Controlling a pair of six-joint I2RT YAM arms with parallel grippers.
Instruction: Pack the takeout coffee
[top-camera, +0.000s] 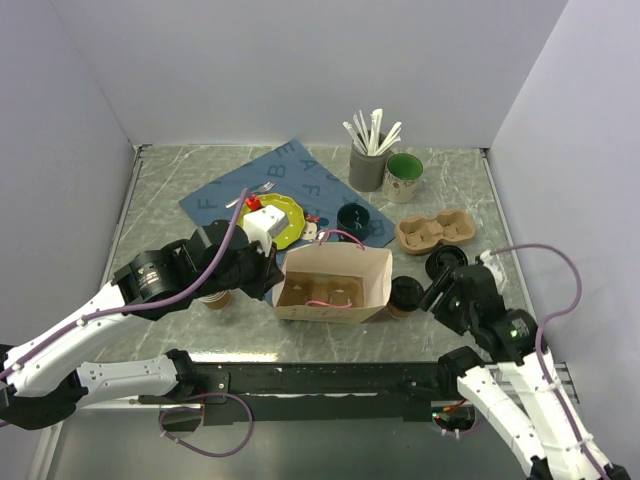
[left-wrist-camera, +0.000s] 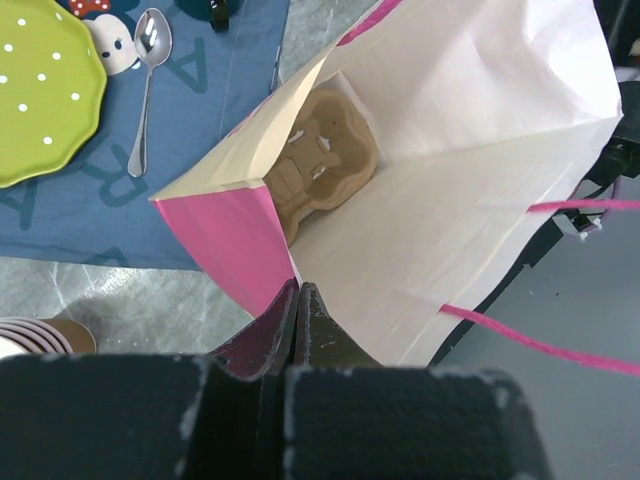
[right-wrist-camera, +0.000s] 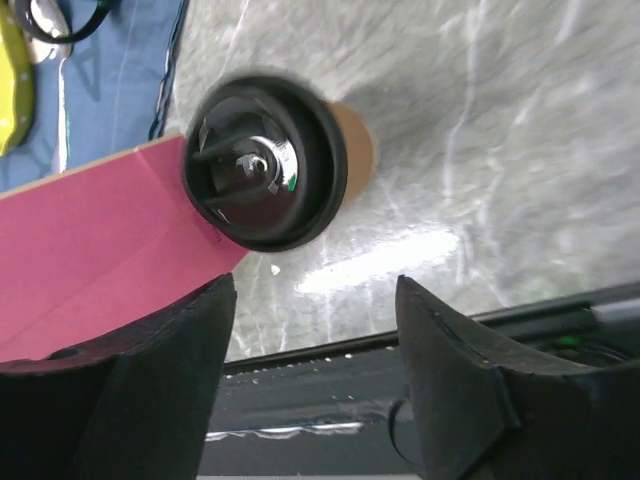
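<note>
The takeout coffee, a brown paper cup with a black lid, stands on the table against the right side of the paper bag. In the right wrist view the lid is ahead of my open, empty right gripper, which is just right of the cup in the top view. My left gripper is shut on the bag's left rim and holds it open; it also shows in the top view. A pulp cup carrier lies inside the bag.
Loose black lids and an empty pulp carrier are behind the right gripper. A green mug, a utensil holder, a dark mug and a green plate stand further back. Stacked cups are under the left arm.
</note>
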